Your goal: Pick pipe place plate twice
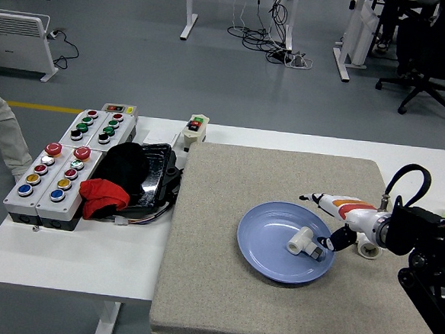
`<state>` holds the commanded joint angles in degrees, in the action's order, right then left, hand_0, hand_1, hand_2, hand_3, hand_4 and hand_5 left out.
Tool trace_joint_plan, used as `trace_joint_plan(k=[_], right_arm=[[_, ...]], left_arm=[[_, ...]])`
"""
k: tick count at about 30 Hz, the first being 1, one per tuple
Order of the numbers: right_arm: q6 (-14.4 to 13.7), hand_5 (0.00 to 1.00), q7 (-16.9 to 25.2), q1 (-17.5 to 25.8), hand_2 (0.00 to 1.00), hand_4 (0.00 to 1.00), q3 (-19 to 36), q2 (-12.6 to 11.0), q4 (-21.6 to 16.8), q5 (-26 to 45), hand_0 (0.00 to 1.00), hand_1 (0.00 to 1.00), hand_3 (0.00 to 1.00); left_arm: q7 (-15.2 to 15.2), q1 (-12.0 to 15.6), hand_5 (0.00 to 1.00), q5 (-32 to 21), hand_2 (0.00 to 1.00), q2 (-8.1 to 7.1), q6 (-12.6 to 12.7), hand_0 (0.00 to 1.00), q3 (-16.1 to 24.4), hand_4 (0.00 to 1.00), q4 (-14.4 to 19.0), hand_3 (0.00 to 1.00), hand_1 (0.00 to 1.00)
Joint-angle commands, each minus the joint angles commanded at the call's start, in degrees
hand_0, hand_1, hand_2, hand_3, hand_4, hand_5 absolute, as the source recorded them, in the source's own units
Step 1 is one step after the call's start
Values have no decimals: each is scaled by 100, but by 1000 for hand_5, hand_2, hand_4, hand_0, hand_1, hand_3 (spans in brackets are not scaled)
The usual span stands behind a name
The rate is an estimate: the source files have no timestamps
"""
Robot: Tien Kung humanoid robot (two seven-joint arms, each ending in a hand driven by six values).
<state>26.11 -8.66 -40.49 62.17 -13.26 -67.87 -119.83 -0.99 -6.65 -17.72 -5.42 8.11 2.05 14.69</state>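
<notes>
- Leftmost, four grey button boxes [49, 182] stand on the bare white table [86, 257], with a black tray [154, 179] holding black and red cloth just beside them; none of this bears on the task.
- A tan mat [221, 289] covers the table's centre and right, and the blue plate [267, 243] sits on it, right of middle.
- One white pipe fitting [301, 240] lies on the plate's right half, its long axis running lower-left to upper-right.
- Immediately right of the fitting is the right hand [339, 221], fingers spread and holding nothing; a lower fingertip appears close to or touching the fitting, which I cannot settle.
- A small white ring-shaped piece [367, 249] lies on the mat just beyond the plate's right rim, under the wrist; in my judgement the second item to be picked.
- Open mat lies in front of and behind the plate; the left hand is out of view, so the right hand is nearer.
</notes>
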Motion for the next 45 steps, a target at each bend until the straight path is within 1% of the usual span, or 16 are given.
trace_joint_plan(k=[1, 4, 5, 6, 7, 10, 13, 16, 19, 29, 31, 35, 36, 41, 42, 45], right_arm=[[7, 123, -5, 7, 998, 668, 46, -16, -12, 2, 953, 904, 966], [113, 123, -66, 91, 998, 668, 355, -231, 0, 34, 953, 904, 966], [194, 123, -111, 141, 998, 668, 470, -326, 34, 79, 953, 904, 966], [219, 164, -124, 156, 998, 711, 505, -354, 44, 92, 950, 905, 960], [303, 164, -167, 210, 998, 711, 563, -429, 83, 118, 950, 905, 960], [432, 164, -239, 323, 998, 711, 587, -564, 182, 214, 950, 905, 960], [431, 170, -244, 398, 998, 719, 559, -617, 307, 250, 954, 912, 959], [208, 170, -146, 397, 998, 719, 490, -555, 531, 232, 954, 912, 959], [84, 174, -63, 371, 998, 722, 468, -460, 675, 220, 965, 923, 977], [33, 177, 18, 206, 998, 724, 312, -218, 1078, 59, 960, 920, 975], [22, 176, 28, 177, 998, 725, 277, -180, 1150, 27, 939, 896, 974], [-86, 176, 99, 114, 998, 725, 183, -98, 1319, -83, 939, 896, 974], [-124, 155, 123, 102, 892, 711, 170, -80, 1357, -120, 828, 813, 885], [-310, 155, 258, 105, 892, 711, 158, -10, 1527, -376, 828, 813, 885], [-327, 113, 271, 110, 721, 676, 158, -7, 1537, -398, 706, 709, 852], [-396, 113, 333, 140, 721, 676, 154, -1, 1625, -466, 706, 709, 852]], left_arm=[[0, 1, 998, 0, 687, -1, 0, 643, 0, 357, 0, 651, 628], [0, 4, 998, 0, 687, -3, -4, 643, -1, 357, 0, 651, 628], [0, 6, 998, -12, 687, -2, -8, 643, -6, 357, 1, 651, 628], [0, 6, 998, -16, 687, -2, -9, 643, -8, 357, 1, 650, 628], [-5, 1, 998, -4, 687, -5, -10, 643, -10, 357, -2, 650, 628], [-9, -6, 998, 14, 687, -13, -12, 643, 10, 357, -3, 650, 628], [-7, -9, 998, 29, 686, -18, -11, 643, 35, 357, 1, 651, 628], [-12, -19, 998, 17, 686, -12, -10, 643, 15, 357, -2, 651, 628], [-12, -22, 998, 3, 687, -8, -10, 642, 4, 357, -1, 651, 628], [-8, -31, 998, 15, 687, -11, -7, 642, 29, 357, 4, 650, 628], [-10, -32, 998, 21, 686, -12, -7, 641, 33, 357, 5, 650, 628], [-14, -21, 998, 17, 686, -13, -8, 641, 23, 357, 3, 650, 628], [-14, -20, 998, 10, 686, -12, -8, 641, 18, 357, 3, 650, 628], [-17, -3, 998, 37, 686, -7, 1, 641, 55, 357, 2, 650, 628], [-17, -2, 998, 39, 685, -7, 2, 641, 58, 357, 2, 650, 628], [-13, 10, 998, 34, 685, -8, 0, 641, 64, 357, 3, 650, 628]])
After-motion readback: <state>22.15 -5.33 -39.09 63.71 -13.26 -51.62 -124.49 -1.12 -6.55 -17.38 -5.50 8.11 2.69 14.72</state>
